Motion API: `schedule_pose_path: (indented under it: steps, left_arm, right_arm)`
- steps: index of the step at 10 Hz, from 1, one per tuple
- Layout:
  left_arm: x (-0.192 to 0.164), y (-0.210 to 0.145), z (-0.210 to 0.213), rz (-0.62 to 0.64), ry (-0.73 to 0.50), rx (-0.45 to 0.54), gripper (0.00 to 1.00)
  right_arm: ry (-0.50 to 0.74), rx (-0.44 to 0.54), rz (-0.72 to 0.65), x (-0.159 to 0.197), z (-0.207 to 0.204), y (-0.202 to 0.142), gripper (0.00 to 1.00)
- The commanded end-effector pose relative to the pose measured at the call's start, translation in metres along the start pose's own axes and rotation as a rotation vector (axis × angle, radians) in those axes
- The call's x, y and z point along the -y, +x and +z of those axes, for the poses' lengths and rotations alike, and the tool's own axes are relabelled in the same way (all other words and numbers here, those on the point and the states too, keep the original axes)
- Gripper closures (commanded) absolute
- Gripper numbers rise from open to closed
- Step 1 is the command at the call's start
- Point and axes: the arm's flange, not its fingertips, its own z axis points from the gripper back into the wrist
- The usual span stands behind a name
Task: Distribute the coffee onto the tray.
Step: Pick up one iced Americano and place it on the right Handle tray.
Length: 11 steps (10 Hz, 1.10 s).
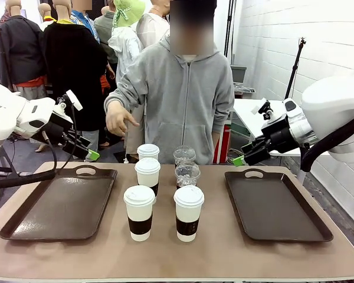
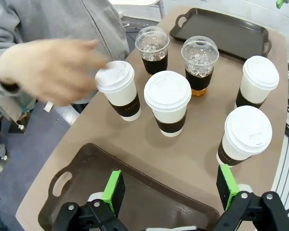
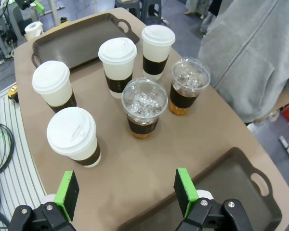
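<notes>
**A:** Between the two grippers, at the middle of the table (image 1: 224,253), stand all six drinks: four white lidded paper cups (image 1: 139,211) with brown sleeves, and two clear cups (image 1: 187,175) with domed lids and dark liquid. None sits on a tray.

**B:** So nothing is distributed yet?

**A:** That is my reading. The left tray (image 1: 59,206), lying below the left gripper (image 1: 87,152), is bare. The right tray (image 1: 277,206), below the right gripper (image 1: 241,158), is bare too. Each gripper hangs above the table with its fingers apart and nothing between them. All six cups are left to move.

**B:** What do the wrist views add?

**A:** The left wrist view looks down between that gripper's green pads (image 2: 113,190). The tray's edge lies directly beneath, the cups stand just beyond, and one paper cup only looks close to a pad. It also shows a person's hand (image 2: 53,72), blurred, reaching near the farthest paper cup; I cannot tell whether it touches. From the front, that hand seems to hover well behind the cups, so its closeness is hard to judge.

**B:** And the right wrist view?

**A:** Ahead of the right gripper, it shows the clear cups whole, with pale ice-like lumps under the domes. The front view half hides them behind the paper cups, yet it gives both grippers' height above the table.
</notes>
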Motion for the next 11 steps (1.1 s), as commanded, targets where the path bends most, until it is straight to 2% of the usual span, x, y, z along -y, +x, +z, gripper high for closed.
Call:
schedule_pose_path:
  steps: [1,11]
  left_arm:
    - [-0.0049,-0.0012,-0.0021,-0.02,-0.015,0.015,0.0]
    - [-0.0049,-0.0012,-0.0021,-0.02,-0.015,0.015,0.0]
  right_arm:
    - [0.016,0.024,0.011,0.0043,-0.005,0.0002,0.0]
    - [0.016,0.024,0.011,0.0043,-0.005,0.0002,0.0]
